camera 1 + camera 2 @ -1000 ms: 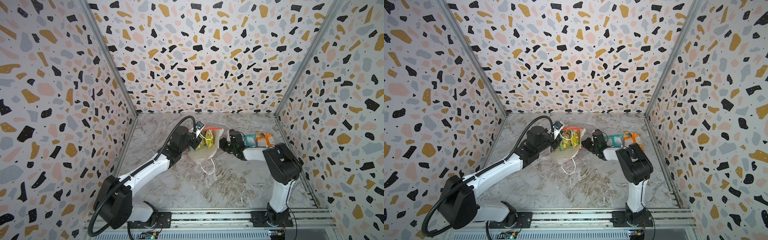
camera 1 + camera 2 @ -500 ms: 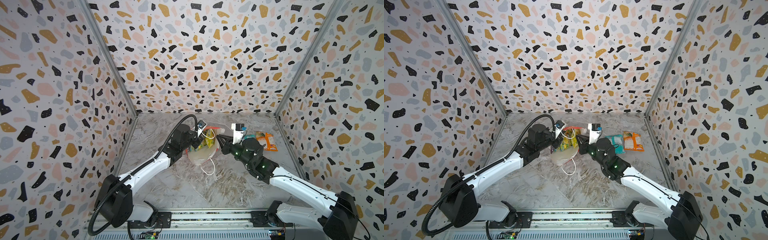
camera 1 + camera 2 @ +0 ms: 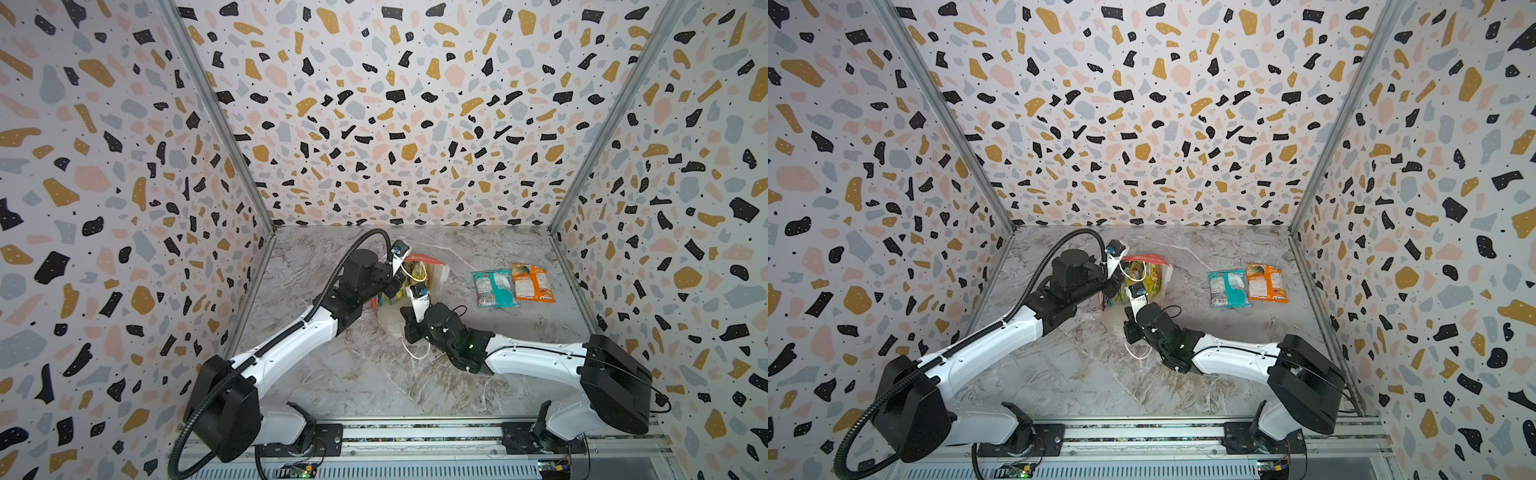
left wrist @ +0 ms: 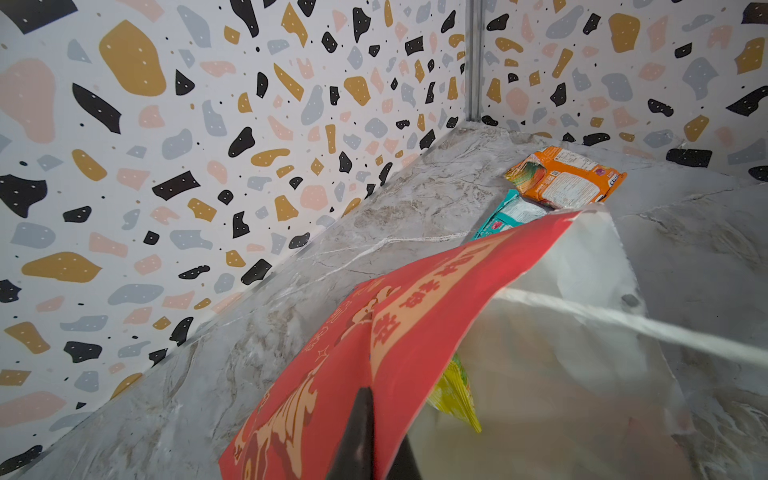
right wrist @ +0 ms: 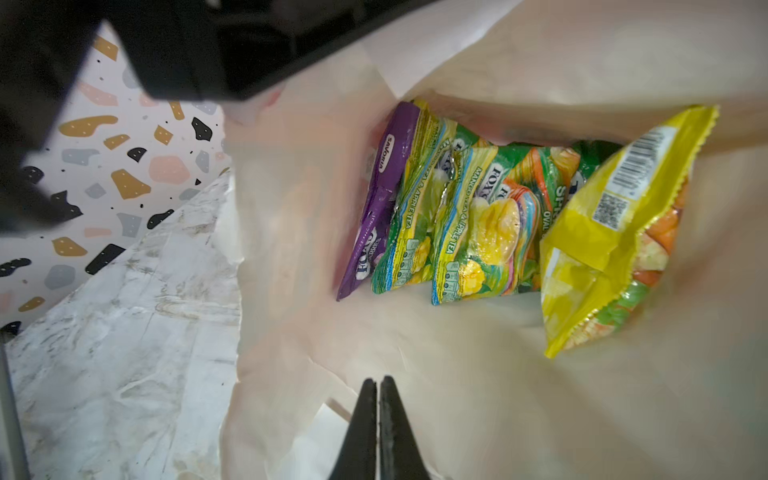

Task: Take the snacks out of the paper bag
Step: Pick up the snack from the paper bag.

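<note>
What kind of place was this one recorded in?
Probably a purpose-built robot test booth, not a home or shop: terrazzo-print walls box in a marble-look tabletop, and the left arm and right arm stand on a metal rail along its front edge.

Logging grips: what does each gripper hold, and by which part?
Left gripper pinches the paper bag by its red rim; right gripper is shut; nothing seen between its jaws.

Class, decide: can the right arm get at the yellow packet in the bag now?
Probably yes: the left hand holds the bag open, and nothing lies between the right hand and the yellow packet. That hand is shut, so it must open first.
</note>
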`<state>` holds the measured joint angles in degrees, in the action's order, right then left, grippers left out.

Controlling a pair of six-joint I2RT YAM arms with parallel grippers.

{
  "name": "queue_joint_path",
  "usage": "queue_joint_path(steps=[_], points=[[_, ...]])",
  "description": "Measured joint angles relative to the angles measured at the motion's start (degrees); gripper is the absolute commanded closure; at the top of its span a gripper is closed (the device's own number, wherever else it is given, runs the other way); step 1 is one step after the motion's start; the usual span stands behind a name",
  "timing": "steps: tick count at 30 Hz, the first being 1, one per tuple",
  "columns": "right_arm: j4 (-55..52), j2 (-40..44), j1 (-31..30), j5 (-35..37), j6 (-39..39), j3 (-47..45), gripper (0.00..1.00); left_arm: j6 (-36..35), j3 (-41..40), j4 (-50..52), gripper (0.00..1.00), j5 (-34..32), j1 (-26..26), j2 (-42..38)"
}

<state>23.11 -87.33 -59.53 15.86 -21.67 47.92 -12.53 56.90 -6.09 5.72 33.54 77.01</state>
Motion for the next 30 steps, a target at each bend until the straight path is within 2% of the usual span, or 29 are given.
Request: queue_joint_path(steps=[2,7,10,12,15,18,24,30], points=[[-0.2,-2.4,0.1,0.2,0.1,2.0,0.92,0.0,0.0,0.0,1.0,0.0,0.0,-0.1],[-3.0,-9.6,2.2,2.1,-1.7,8.1,0.84,0.2,-0.5,-0.3,1.0,0.0,0.1,-0.5],[-4.3,-12.0,3.4,4.2,-2.8,9.9,0.72,0.3,-1.0,-0.3,1.0,-0.2,0.3,-0.5],[-5.3,-13.3,4.3,5.6,-3.5,10.7,0.68,0.3,-1.2,-0.4,1.0,-0.4,0.3,-0.5],[-6.5,-14.8,5.7,7.5,-4.5,11.7,0.52,0.3,-1.4,-0.5,1.0,-0.4,0.3,-0.5],[-6.6,-15.3,6.9,9.4,-4.6,11.8,0.41,0.3,-1.6,-0.5,1.0,-0.2,0.3,-0.7],[-1.1,-15.3,8.9,10.6,-2.1,10.7,0.34,0.2,-2.0,-0.8,1.0,0.7,0.3,-1.2],[8.7,-15.4,10.2,8.9,1.7,6.2,0.34,0.2,-2.2,-1.2,1.0,1.9,0.3,-1.2]])
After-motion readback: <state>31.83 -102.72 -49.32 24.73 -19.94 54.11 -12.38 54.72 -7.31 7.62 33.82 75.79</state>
